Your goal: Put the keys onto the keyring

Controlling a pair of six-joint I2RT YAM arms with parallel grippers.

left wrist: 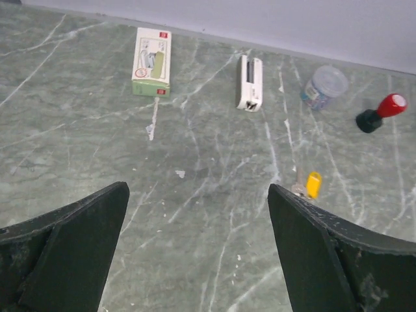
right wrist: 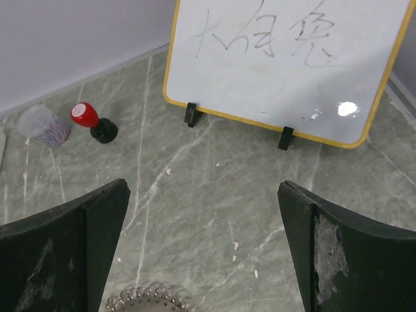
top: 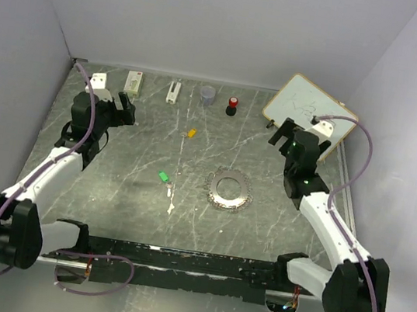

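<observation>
Top view: nothing is threaded yet. The ring [top: 228, 190] lies on the surface [top: 130, 152], green key [top: 164, 177] near its left, yellow key [top: 192, 131] farther back, both apart from it. Left wrist: left jaws gape wide, empty, yellow key ahead, no ring. Right wrist: right jaws wide, empty; only the ring's rim shows, no keys.

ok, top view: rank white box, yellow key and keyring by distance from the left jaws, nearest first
1. white box: back-left, by the rear wall, just beyond the jaws.
2. yellow key: mid-table, off to the right.
3. keyring: right of centre, closer to the arm bases.
</observation>
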